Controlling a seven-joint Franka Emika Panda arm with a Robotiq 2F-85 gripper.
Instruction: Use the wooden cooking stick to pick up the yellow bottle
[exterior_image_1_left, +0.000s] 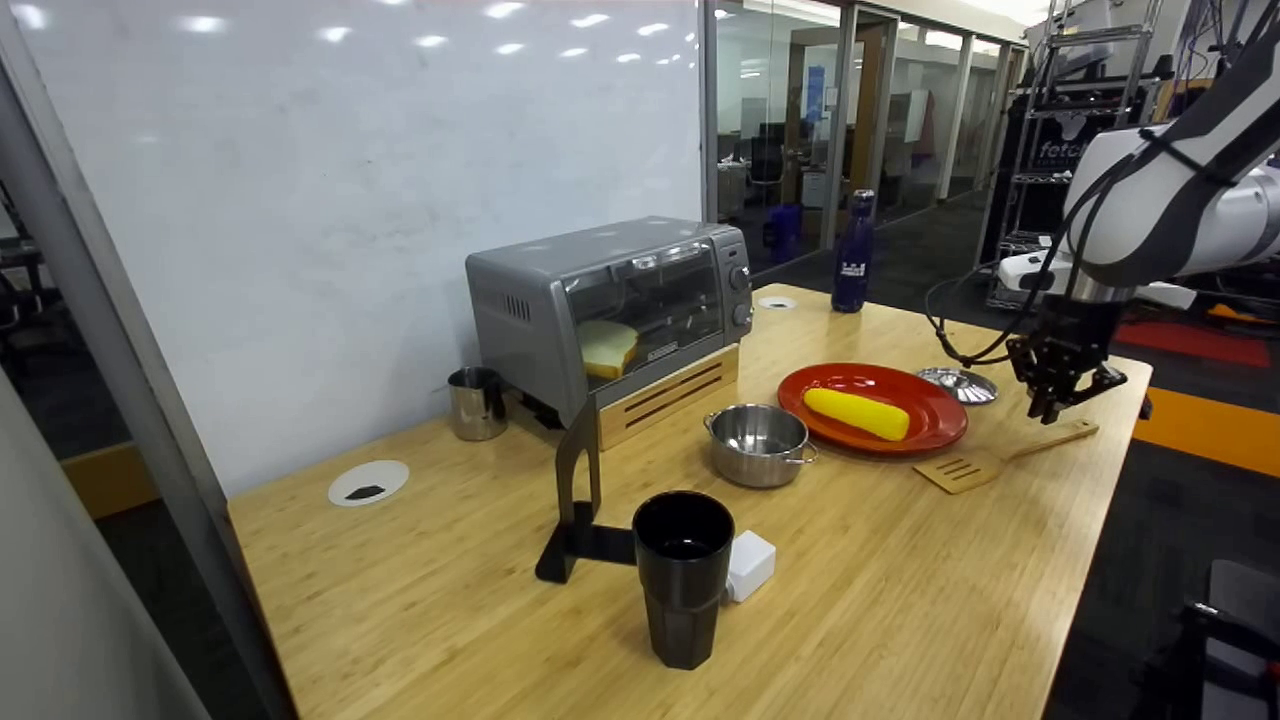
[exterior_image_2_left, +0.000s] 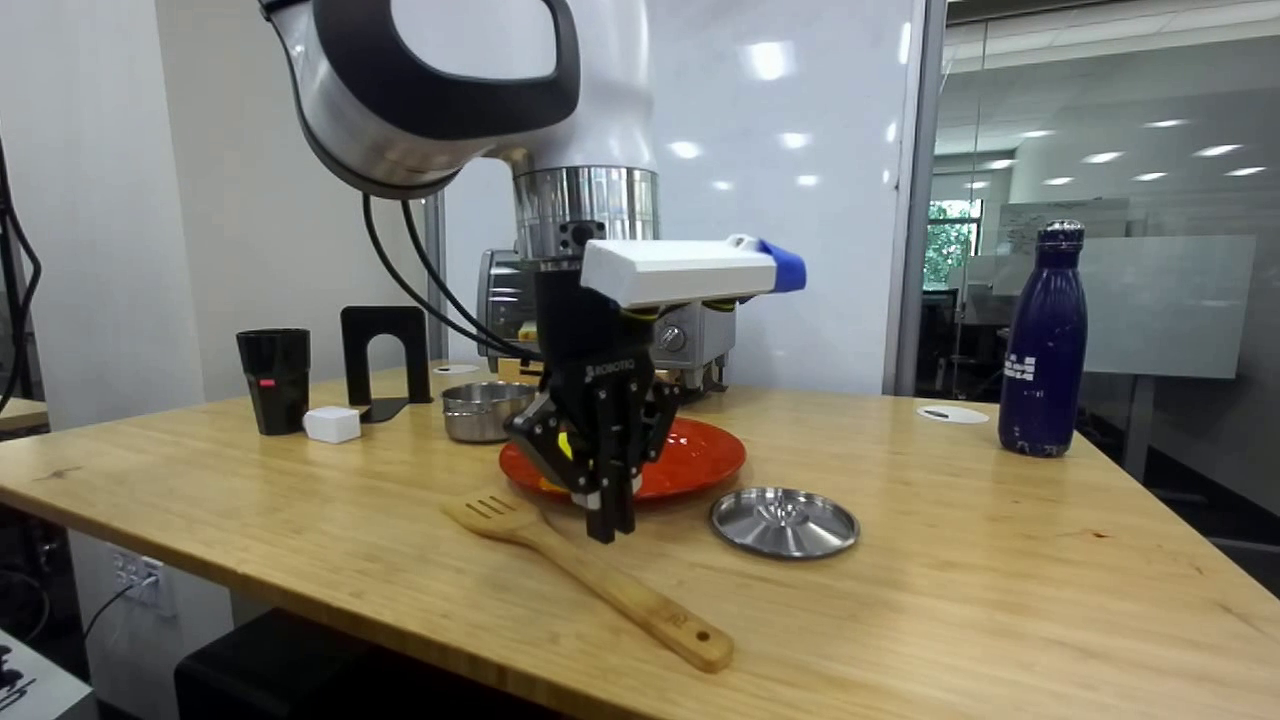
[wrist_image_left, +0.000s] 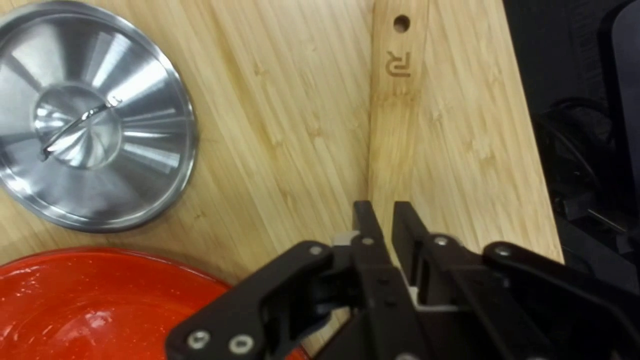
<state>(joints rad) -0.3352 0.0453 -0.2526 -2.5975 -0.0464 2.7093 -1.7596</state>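
Note:
The wooden cooking stick (exterior_image_1_left: 1048, 439) is a pale slotted wooden spatula lying flat on the table. Its handle (exterior_image_2_left: 625, 592) points toward the near table edge in an exterior view and shows in the wrist view (wrist_image_left: 393, 145). The yellow bottle (exterior_image_1_left: 857, 413), bright yellow and elongated, lies on the red plate (exterior_image_1_left: 945, 405); the gripper hides most of it in an exterior view (exterior_image_2_left: 566, 446), and it is out of the wrist view. My gripper (exterior_image_1_left: 1076, 396) hovers above the spatula handle. Its fingertips (wrist_image_left: 382, 206) are a narrow gap apart, with nothing held; the handle shows beyond them.
A metal lid (exterior_image_2_left: 785, 522) lies beside the red plate. A metal pot (exterior_image_1_left: 757, 455) stands at the plate's other side. A black cup (exterior_image_1_left: 684, 590), white block (exterior_image_1_left: 752, 567), black bookend (exterior_image_1_left: 578, 510), toaster oven (exterior_image_1_left: 610, 300) and dark blue flask (exterior_image_2_left: 1045, 350) also stand there.

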